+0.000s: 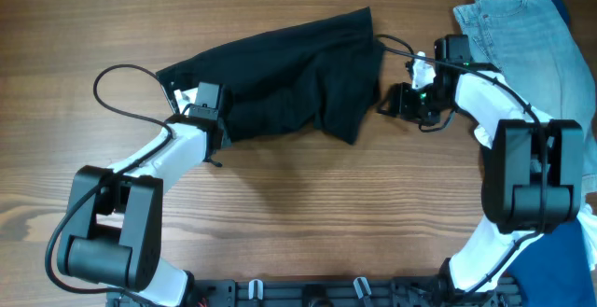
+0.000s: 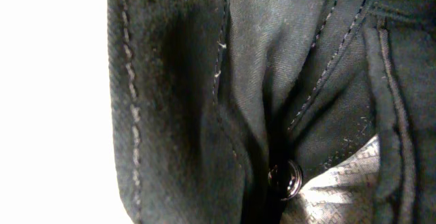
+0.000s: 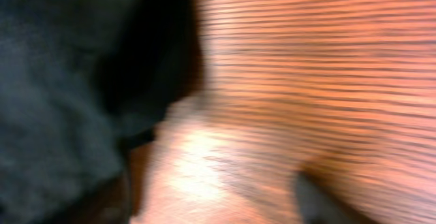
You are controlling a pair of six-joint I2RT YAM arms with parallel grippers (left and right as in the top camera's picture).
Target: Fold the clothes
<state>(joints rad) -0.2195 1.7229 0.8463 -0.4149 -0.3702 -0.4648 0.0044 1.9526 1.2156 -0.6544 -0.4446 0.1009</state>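
The clothes (image 1: 289, 74) are one black garment lying crumpled across the middle of the wooden table (image 1: 308, 204). My left gripper (image 1: 218, 120) sits at its left edge, shut on the fabric. In the left wrist view the black cloth (image 2: 204, 81), with stitched seams and a shiny button (image 2: 285, 178), fills most of the frame and hides the jaws. My right gripper (image 1: 395, 102) hovers just off the garment's right edge. The blurred right wrist view shows its jaws open, my right gripper (image 3: 225, 197) over bare wood, with the black cloth (image 3: 61, 81) to the left.
Light blue jeans (image 1: 522, 27) lie at the back right corner, close behind the right arm. Dark blue fabric (image 1: 571, 260) lies at the right front edge. My left arm's black cable (image 1: 117, 88) loops above the table left of the garment.
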